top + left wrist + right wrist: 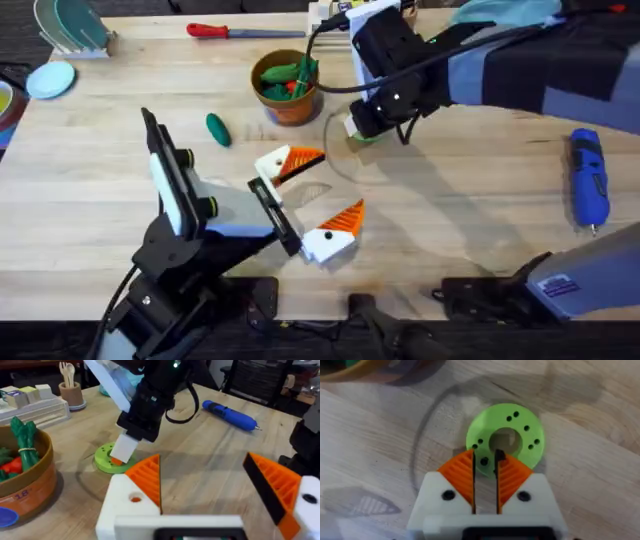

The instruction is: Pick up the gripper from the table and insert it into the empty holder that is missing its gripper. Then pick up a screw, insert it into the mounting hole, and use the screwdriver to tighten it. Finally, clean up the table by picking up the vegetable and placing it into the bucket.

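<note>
Orange pads of your right gripper (486, 472) are slightly apart at the green disc (505, 435), with no screw between them. Your left gripper (318, 200) stands wide.

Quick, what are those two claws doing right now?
Left gripper: open wide, holding nothing.
Right gripper: slightly open, tips over the bright green round plastic disc with holes.
</note>
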Action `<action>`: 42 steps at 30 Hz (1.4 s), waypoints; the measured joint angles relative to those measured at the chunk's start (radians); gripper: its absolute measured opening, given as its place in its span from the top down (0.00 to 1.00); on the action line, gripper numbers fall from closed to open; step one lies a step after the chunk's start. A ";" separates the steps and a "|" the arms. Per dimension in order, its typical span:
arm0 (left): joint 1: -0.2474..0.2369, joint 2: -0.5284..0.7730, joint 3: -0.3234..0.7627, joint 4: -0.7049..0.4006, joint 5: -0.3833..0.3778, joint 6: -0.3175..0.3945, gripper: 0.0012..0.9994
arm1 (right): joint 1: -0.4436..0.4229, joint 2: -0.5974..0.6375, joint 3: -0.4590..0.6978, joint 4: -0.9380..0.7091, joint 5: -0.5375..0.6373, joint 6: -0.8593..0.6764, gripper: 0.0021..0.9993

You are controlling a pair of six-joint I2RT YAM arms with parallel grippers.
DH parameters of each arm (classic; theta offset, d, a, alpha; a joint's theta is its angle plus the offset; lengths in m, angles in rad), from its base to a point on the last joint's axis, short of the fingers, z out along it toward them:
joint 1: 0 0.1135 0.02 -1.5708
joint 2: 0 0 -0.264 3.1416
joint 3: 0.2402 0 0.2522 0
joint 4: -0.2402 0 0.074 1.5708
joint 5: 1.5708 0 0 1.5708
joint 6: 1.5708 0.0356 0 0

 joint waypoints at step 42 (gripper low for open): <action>0.000 0.000 0.000 0.000 0.000 0.000 0.01 | 0.014 0.029 0.551 -0.472 -0.084 -0.105 1.00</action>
